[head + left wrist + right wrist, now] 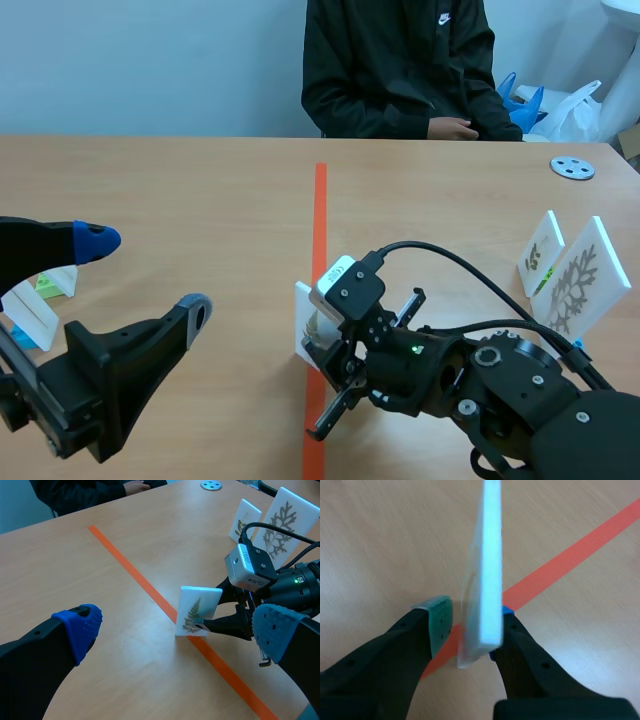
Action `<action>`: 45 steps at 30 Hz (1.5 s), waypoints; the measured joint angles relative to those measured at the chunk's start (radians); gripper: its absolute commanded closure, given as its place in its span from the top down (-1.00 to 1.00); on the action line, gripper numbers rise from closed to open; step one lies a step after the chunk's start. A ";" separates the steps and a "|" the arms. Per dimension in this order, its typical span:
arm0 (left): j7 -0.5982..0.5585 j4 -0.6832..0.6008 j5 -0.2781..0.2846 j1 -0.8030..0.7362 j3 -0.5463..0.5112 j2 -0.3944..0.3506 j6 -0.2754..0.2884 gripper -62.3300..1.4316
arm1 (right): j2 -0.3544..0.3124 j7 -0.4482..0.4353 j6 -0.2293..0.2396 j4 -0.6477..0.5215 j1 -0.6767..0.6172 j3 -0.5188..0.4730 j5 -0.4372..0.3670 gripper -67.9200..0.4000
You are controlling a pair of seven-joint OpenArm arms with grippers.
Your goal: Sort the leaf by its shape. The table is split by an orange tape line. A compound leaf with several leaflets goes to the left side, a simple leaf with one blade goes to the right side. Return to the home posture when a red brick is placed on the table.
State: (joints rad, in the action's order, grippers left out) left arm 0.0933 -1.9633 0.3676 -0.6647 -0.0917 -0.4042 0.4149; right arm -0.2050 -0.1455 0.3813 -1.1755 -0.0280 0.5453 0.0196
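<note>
Plaque of white plastic with a fern frond [197, 611] stands on the orange tape line [130, 567]; our right hand [471, 616] brackets it narrowly, unpinched, we reckon to carry it leftward. Our left hand [145, 276] gapes empty.

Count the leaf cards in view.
5: one card between the right fingers at the tape line, two cards standing at the right, two at the left, partly hidden by the left arm.

The middle card [198, 611], standing on the orange tape [320, 215], is white with a green-brown fern print. At right, the green-leaf card [541, 253] and the grey-leaf card [585, 278] are white too. The left gripper [145, 276] is black with blue dotted pads [80, 630]. The far disc [572, 167] is grey-blue.
</note>
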 measured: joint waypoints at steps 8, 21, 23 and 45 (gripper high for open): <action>0.000 0.000 0.000 0.000 0.000 0.000 0.000 1.00 | 0.000 -0.001 0.000 0.000 0.000 0.000 0.000 -0.95; 0.000 0.000 0.000 0.000 0.000 0.000 0.000 1.00 | 0.000 -0.048 0.000 -0.008 -0.006 -0.001 0.000 -0.95; 0.000 0.000 0.000 0.000 0.000 0.000 0.000 1.00 | 0.000 -0.049 0.000 -0.031 -0.019 -0.008 0.000 -0.95; 0.000 0.000 0.000 0.000 0.000 0.000 0.000 1.00 | 0.000 0.020 0.000 -0.295 -0.256 -0.328 -0.144 -0.95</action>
State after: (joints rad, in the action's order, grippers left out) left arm 0.0933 -1.9633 0.3676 -0.6647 -0.0917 -0.4042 0.4149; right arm -0.2050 -0.1257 0.3809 -1.4708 -0.2836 0.2169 -0.1242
